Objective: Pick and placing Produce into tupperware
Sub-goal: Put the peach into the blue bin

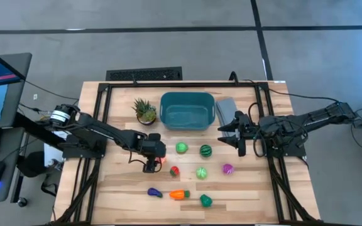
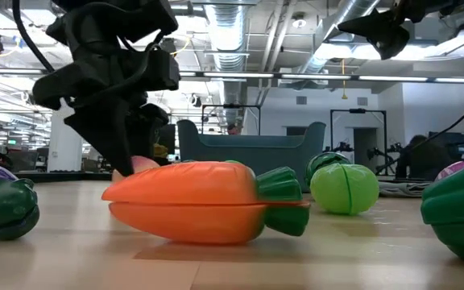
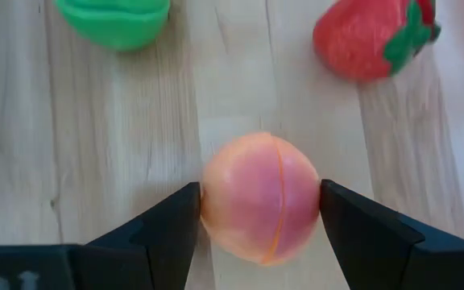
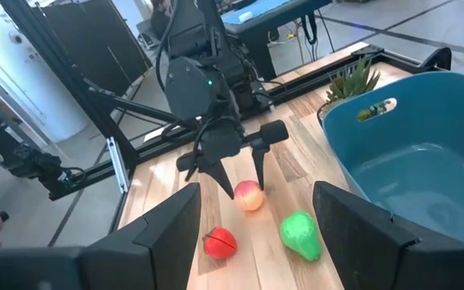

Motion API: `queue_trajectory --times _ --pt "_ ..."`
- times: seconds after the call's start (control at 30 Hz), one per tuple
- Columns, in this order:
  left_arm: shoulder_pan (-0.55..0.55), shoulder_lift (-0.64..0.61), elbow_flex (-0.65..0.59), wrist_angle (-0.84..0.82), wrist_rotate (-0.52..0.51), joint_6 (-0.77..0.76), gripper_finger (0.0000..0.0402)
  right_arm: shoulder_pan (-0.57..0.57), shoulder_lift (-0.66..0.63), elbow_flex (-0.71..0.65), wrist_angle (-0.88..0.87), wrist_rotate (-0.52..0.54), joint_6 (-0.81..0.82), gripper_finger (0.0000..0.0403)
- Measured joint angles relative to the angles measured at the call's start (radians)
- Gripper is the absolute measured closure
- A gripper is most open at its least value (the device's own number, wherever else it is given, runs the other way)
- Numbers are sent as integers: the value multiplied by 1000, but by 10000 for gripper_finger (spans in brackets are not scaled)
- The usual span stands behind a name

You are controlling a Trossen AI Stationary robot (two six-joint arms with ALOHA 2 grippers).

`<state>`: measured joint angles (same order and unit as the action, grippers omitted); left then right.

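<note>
The pink peach (image 3: 260,199) lies on the wooden table (image 1: 250,188), and the left gripper (image 3: 258,221) has its two dark fingers (image 3: 171,225) pressed against the peach's opposite sides, grasping it while it sits on the boards. The left wrist view alone shows this contact plainly, along with the red strawberry (image 3: 373,36) and part of a green ball (image 3: 115,20) just beyond. From overhead the peach is mostly hidden under the gripper, only a pinkish sliver showing beside it.

The right wrist view looks across at the left gripper from the far side, its fingers straddling the peach, with the strawberry and a green piece (image 4: 300,234) nearer, and the teal tupperware (image 4: 425,113) with nothing visible inside it.

Overhead, the tupperware sits at the table's far middle, between a spiky potted plant (image 1: 145,111) and a grey slab (image 1: 225,109). The right gripper (image 1: 234,137) hangs beside the tub, over the slab's near end, fingers partly open and holding nothing. Scattered nearer are a watermelon (image 1: 205,150), a magenta piece (image 1: 227,169), an eggplant (image 1: 154,193) and a carrot (image 1: 179,194).

The low view is filled by the carrot, the peach peeping out behind it.
</note>
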<state>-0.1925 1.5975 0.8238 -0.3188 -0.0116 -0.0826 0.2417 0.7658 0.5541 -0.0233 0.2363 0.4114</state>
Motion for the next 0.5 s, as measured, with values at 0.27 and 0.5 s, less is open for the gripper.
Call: queue_trajectory --times 0.27,0.5 --pt "10 3 -1 3 3 8 163 0 0 0 -3 0 0 138" --pt "10 5 -2 3 -5 8 162 0 0 0 -5 0 0 138"
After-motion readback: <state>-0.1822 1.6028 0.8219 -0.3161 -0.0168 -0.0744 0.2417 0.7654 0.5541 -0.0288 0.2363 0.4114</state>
